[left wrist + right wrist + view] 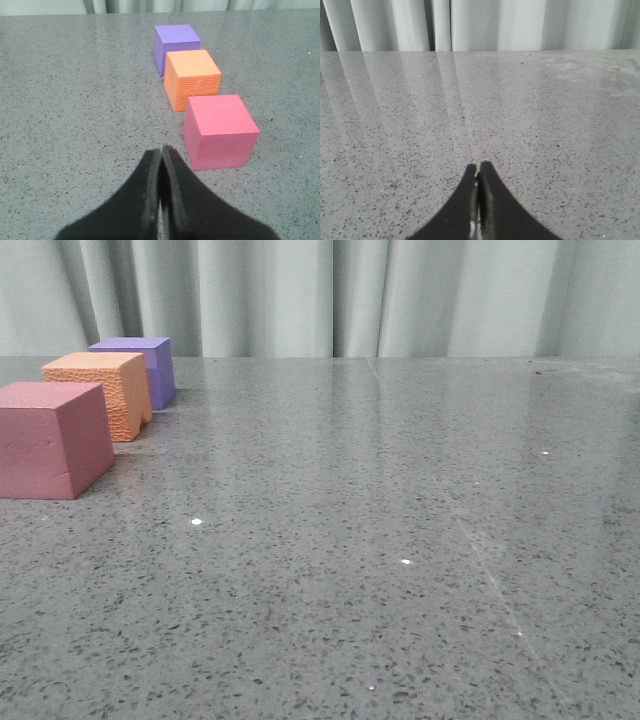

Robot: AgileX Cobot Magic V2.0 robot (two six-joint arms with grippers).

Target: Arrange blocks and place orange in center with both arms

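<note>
The three foam cubes sit in a line at the left of the worktop [400,500]: pink-red cube [50,438] nearest, orange cube [102,390] between, purple cube [140,365] farthest. With orange already in the middle, the arrangement looks finished. The left end effector [161,172] and right end effector [478,185] are both pressed together, holding nothing.

Speckled grey table [400,540] — pale pleated curtain [400,295] hanging behind it.

No readable text, labels or numbers anywhere.
</note>
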